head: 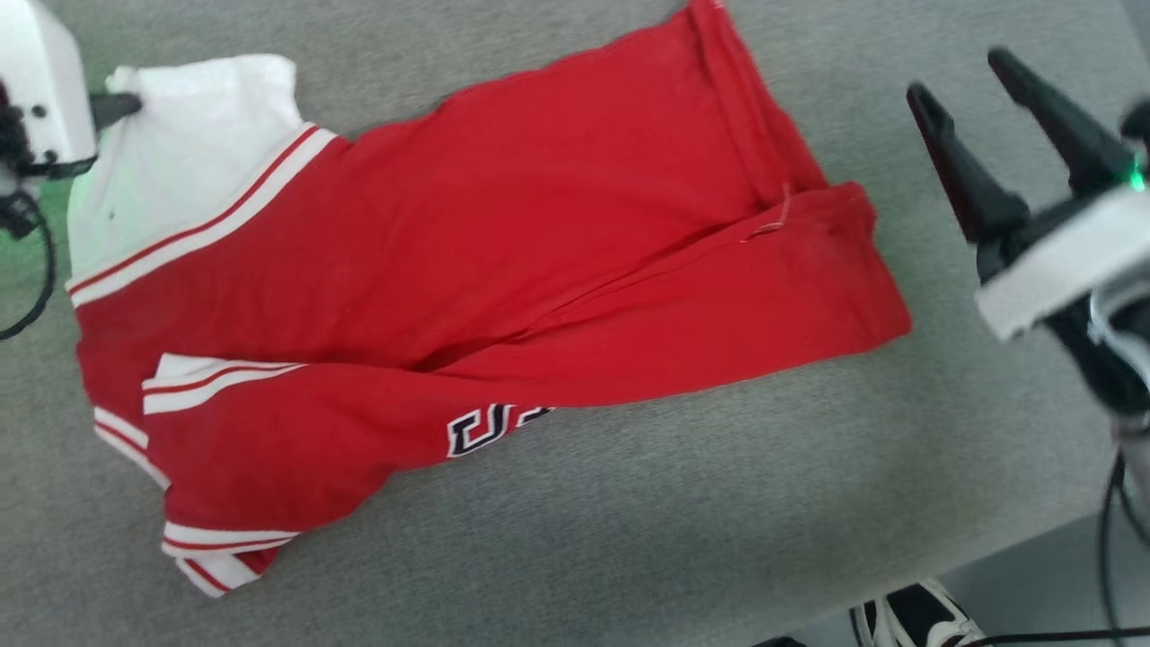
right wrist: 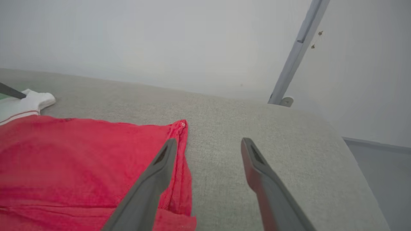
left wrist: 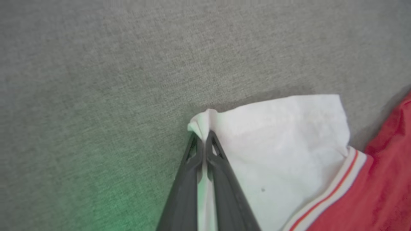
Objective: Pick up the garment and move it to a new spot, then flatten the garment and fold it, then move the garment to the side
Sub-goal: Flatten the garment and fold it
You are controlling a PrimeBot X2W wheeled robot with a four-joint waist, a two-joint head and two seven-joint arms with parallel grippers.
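A grey fabric surface [head: 629,539], a black-and-white shoe [head: 916,620] beyond its edge, a pale wall [right wrist: 160,38].

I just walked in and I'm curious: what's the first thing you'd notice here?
The bright red garment jumps out first, spread across the grey cloth surface, with white striped trim and a bit of black-and-white lettering at its near edge. At its far left corner the left gripper is shut on the tip of the white sleeve. The right gripper hangs open just past the garment's right end.
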